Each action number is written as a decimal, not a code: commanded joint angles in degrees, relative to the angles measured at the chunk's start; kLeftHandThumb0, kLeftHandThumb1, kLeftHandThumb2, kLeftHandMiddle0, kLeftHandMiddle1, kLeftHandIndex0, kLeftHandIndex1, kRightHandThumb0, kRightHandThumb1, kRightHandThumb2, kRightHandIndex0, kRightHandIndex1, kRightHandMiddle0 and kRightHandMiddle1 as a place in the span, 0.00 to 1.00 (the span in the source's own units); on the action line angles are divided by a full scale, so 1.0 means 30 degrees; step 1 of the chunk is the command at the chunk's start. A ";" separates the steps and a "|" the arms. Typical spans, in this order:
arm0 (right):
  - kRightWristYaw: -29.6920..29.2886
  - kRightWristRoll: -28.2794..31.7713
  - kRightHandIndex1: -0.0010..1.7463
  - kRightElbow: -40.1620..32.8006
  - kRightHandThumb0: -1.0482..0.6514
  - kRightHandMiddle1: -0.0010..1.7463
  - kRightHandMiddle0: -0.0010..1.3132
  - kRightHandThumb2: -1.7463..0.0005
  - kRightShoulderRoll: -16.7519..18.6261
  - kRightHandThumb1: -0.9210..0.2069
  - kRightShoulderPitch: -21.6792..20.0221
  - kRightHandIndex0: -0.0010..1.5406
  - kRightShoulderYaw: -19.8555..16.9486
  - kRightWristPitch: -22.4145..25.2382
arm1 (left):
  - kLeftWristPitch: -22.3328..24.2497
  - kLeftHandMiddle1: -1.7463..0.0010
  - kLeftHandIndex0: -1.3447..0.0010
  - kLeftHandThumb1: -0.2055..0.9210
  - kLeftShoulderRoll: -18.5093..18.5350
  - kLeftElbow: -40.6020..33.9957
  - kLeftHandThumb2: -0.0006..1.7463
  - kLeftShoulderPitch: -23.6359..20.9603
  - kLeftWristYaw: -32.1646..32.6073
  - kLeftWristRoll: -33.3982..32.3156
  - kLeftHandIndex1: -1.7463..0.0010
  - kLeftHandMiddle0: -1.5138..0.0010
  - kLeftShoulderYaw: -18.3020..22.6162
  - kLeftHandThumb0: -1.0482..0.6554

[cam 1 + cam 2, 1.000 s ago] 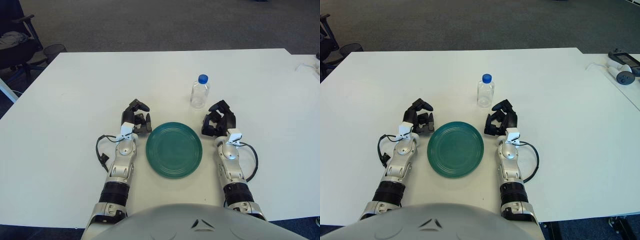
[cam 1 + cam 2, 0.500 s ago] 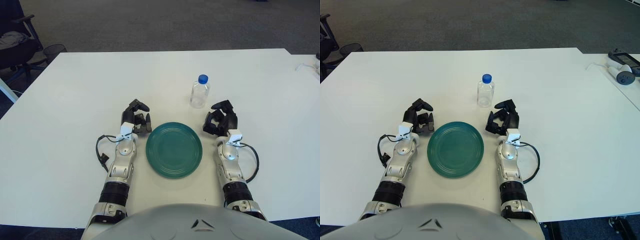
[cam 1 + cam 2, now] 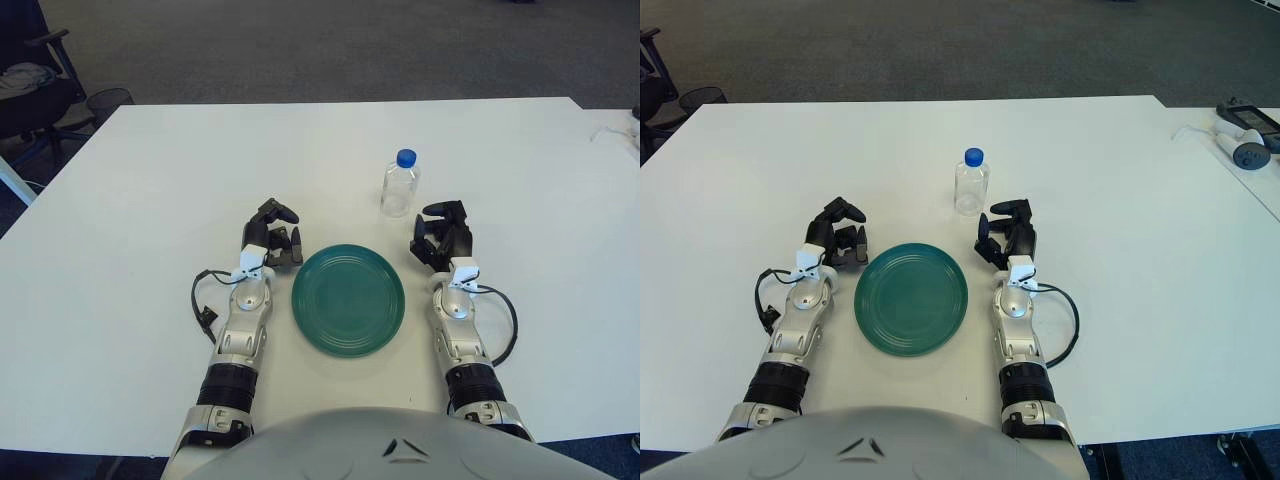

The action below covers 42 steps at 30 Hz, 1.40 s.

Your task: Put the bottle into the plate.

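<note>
Centrally on the smooth white bench (image 3: 130, 180), toward its near edge, lies a round teal-green plate (image 3: 348, 300) with faint concentric rings and a slightly glossy glaze. Behind it and a little toward the right edge, a small clear plastic bottle (image 3: 399, 186) stands upright on the bare bench top, its cylindrical body see-through, its screw cap bright blue. The bottle is apart from the plate's rim, not on it.

Both forearms are silver metal with black ribbed cuffs, lying along the bench from the near edge, one on each side of the plate, each with a thin black cable looping beside it. The right hand (image 3: 441, 240) sits just beside the plate's far right rim and near the bottle, close in front of it but not touching; its black fingers (image 3: 447, 211) are loosely curled and hold nothing. The left hand (image 3: 273, 236) rests by the plate's far left rim, fingers likewise half curled around nothing.
</note>
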 commanded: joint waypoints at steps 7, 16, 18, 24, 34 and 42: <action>-0.0298 -0.0533 0.16 0.0015 0.19 0.19 0.00 0.86 0.0057 0.07 0.0798 0.04 0.0196 0.2103 | 0.0749 0.00 0.45 0.32 0.0117 0.0612 0.87 0.0495 -0.0061 -0.0028 0.00 0.17 0.0100 0.30; 0.0257 -0.0973 0.01 0.0548 0.06 0.01 0.00 0.92 -0.0540 0.02 0.0737 0.00 0.0604 0.1959 | -0.0096 0.00 0.45 0.32 0.0202 0.1351 0.87 0.0379 0.0186 0.0137 0.00 0.17 0.0096 0.30; 0.0292 -0.1069 0.00 0.0595 0.04 0.00 0.00 0.93 -0.0647 0.01 0.0730 0.00 0.0690 0.1999 | 0.0170 0.00 0.45 0.32 0.0252 0.1045 0.87 0.0443 0.0047 0.0068 0.00 0.16 0.0111 0.30; 0.0358 -0.1152 0.00 0.0666 0.02 0.00 0.00 0.94 -0.0791 0.00 0.0703 0.00 0.0771 0.2155 | 0.0633 0.00 0.45 0.32 0.0201 0.0787 0.87 0.0524 0.0163 0.0121 0.00 0.17 0.0121 0.30; 0.0057 -0.1062 0.00 0.0629 0.02 0.00 0.00 0.96 -0.0624 0.01 0.0678 0.00 0.0684 0.2398 | 0.0732 0.00 0.45 0.31 0.0157 0.0789 0.87 0.0529 0.0281 0.0161 0.00 0.17 0.0126 0.30; 0.0149 -0.0913 0.00 0.0670 0.05 0.00 0.00 0.98 -0.0564 0.03 0.0641 0.00 0.0657 0.2332 | 0.0583 0.00 0.45 0.31 0.0190 0.0901 0.87 0.0500 0.0285 0.0175 0.00 0.17 0.0119 0.30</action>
